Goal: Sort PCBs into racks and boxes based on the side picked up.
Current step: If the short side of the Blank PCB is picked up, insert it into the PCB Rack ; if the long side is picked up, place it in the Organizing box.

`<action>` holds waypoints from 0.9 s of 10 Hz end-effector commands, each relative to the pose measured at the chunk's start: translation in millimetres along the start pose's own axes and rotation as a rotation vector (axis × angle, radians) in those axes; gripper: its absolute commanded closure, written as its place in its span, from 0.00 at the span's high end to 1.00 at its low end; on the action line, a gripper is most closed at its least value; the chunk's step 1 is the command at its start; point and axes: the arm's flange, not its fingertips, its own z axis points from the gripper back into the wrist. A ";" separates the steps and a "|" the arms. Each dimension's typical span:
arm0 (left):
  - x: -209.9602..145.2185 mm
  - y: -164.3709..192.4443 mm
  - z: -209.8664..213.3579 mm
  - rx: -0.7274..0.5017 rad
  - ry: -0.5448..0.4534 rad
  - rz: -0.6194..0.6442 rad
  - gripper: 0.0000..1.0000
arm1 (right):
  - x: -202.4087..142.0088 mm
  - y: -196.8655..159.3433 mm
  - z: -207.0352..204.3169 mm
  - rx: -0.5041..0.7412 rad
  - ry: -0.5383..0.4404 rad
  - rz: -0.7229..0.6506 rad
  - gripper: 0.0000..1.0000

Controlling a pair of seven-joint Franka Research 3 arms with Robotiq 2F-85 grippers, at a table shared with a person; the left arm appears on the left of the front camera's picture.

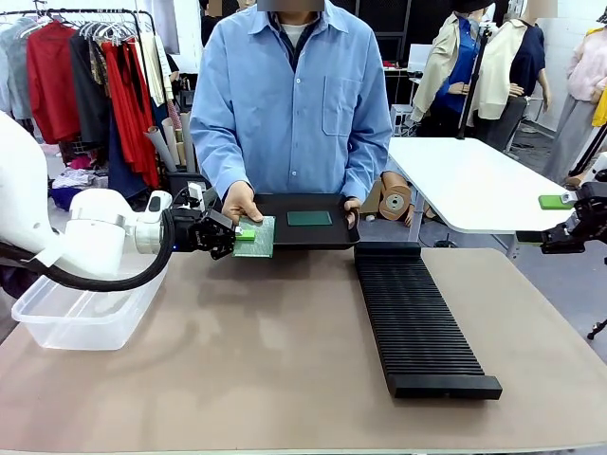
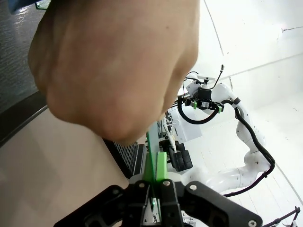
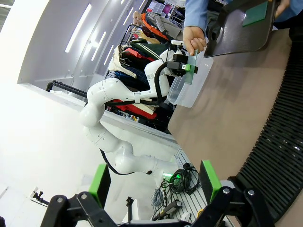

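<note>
Handover check: left gripper point(image 1: 220, 233) is clamped shut on the edge of a circuit board point(image 1: 256, 237). The board sits at the near-left corner of the black tray point(image 1: 322, 237), with the person's hand point(image 1: 240, 201) close over it. The pull-away should wait for that hand to let go, then run level toward the clear box point(image 1: 81, 318) or slotted rack point(image 1: 417, 318). Left arm reaches in horizontally. Right gripper point(image 1: 567, 237) hangs wide open and empty, well right of the rack.

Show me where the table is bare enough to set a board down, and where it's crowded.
Bare: the table between the clear tub and the black rack, and the strip right of the rack. Crowded: the far edge, where the person's hand, the left end effector gripping a PCB and the tray bunch together.
</note>
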 end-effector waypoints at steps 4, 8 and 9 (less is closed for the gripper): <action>0.6 -0.3 -0.3 -0.003 -0.006 -0.005 0.00 | -0.5 2.2 0.9 0.004 0.003 0.007 1.00; 0.6 -0.3 -0.3 -0.003 -0.006 -0.005 0.00 | -0.5 2.2 0.9 0.004 0.003 0.007 1.00; 0.6 -0.3 -0.3 -0.003 -0.006 -0.005 0.00 | -0.5 2.2 0.9 0.004 0.003 0.007 1.00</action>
